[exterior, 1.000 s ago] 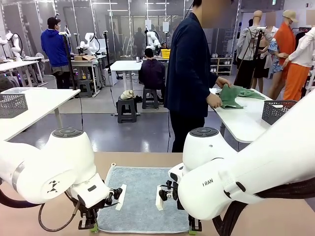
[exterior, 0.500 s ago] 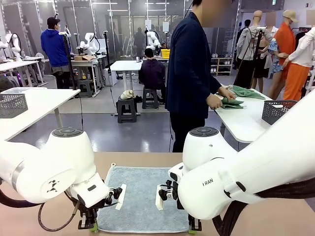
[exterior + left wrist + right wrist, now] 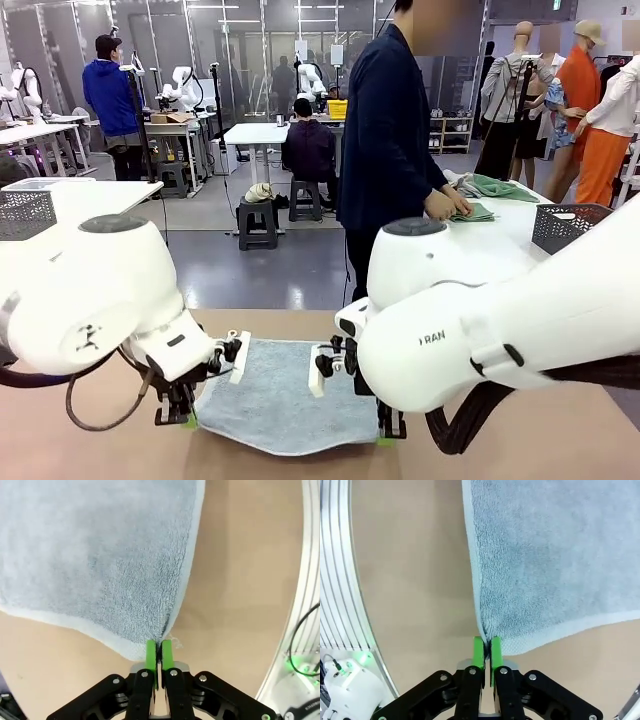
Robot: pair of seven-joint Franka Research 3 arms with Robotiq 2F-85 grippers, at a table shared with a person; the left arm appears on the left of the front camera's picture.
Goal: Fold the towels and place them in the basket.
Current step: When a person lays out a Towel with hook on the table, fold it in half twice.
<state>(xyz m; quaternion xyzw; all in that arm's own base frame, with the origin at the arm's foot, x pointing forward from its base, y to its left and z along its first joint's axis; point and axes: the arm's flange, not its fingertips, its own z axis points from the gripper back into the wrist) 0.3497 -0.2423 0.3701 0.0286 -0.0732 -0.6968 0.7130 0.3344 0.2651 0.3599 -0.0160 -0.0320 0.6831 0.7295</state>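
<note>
Centrally, a pale blue-grey towel (image 3: 285,395) was seen spread on the tan table (image 3: 90,450) between the two arms. Its far edge lay flat. Its near edge sagged in a shallow curve between its two near corners.

Writing: only the letters "RAN" (image 3: 432,340) could be read, on the white casing of the right arm. No label was made out on the towel.

Left gripper (image 3: 159,647): jaws pressed together, green pads (image 3: 150,652) clamped on one near corner of the towel, with the terry puckered at the pinch. In the front view it (image 3: 188,418) was noted at the towel's left near corner.

Right gripper (image 3: 487,645): jaws likewise closed tight, the other near corner caught between the pads (image 3: 478,650). In the front view it (image 3: 386,432) was noted at the right near corner.

Beyond the table, a person in a dark jacket (image 3: 385,130) was seen turned towards a white side table (image 3: 500,245), both hands laid on a green cloth (image 3: 480,205). A dark mesh basket (image 3: 565,225) stood on that side table, well apart from the towel.
</note>
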